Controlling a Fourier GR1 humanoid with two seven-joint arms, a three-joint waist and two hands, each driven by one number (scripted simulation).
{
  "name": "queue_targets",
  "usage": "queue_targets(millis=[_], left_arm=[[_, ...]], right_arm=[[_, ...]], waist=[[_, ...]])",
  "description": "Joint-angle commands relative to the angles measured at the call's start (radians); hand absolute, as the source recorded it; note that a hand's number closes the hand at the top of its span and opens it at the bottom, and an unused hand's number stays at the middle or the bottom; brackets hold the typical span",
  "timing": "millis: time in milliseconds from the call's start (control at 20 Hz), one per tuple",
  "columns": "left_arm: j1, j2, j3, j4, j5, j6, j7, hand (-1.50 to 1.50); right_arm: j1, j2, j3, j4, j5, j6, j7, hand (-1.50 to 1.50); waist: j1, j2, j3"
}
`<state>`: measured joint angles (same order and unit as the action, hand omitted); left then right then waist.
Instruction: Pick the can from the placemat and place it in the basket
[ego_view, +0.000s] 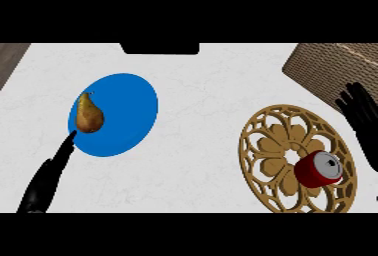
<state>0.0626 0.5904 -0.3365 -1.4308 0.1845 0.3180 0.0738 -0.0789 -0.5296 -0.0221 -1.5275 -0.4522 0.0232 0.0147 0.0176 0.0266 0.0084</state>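
A red can (318, 169) with a silver top stands upright on the gold openwork placemat (269, 150) at the right. The woven basket (325, 67) stands at the far right corner. My right hand (362, 117) is open, fingers straight, just right of the placemat and beyond the can, apart from it. At the lower left my left hand (46, 182) is open, its fingers stretched toward the rim of the blue plate (125, 107).
A brown pear (88, 115) lies on the left part of the blue plate. A dark slot (160, 48) sits at the counter's far edge. White marbled counter (199, 125) runs between plate and placemat.
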Motion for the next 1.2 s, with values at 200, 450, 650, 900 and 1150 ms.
queue_targets(millis=[200, 450, 650, 900, 1150], left_arm=[[-0.173, -0.043, 0.093, -0.059, 0.097, -0.028, 0.045, 0.0], [-0.195, -0.074, 0.108, -0.039, 0.157, -0.066, 0.048, 0.0], [-0.272, -0.074, 0.177, 0.052, 0.193, -0.09, 0.073, 0.0], [-0.287, -0.082, 0.182, 0.063, 0.17, -0.105, 0.099, 0.0], [-0.266, -0.067, 0.196, 0.036, 0.189, -0.123, 0.101, 0.0]], right_arm=[[-0.308, -0.015, -0.044, 0.056, -0.242, 0.337, -0.053, 1.5], [-0.324, -0.116, 0.151, -0.148, 0.118, 0.556, -0.298, -1.5], [-0.241, 0.063, 0.287, -0.294, 0.313, 0.367, -0.333, -1.5], [-0.241, 0.009, 0.291, -0.528, 0.261, 0.315, 0.055, -1.5], [-0.399, -0.213, 0.232, -0.524, 0.244, 0.431, 0.317, -1.5]], waist=[[0.028, -0.017, -0.004], [0.018, -0.019, -0.006], [-0.027, -0.025, -0.009], [-0.036, -0.031, -0.01], [-0.029, -0.037, -0.014]])
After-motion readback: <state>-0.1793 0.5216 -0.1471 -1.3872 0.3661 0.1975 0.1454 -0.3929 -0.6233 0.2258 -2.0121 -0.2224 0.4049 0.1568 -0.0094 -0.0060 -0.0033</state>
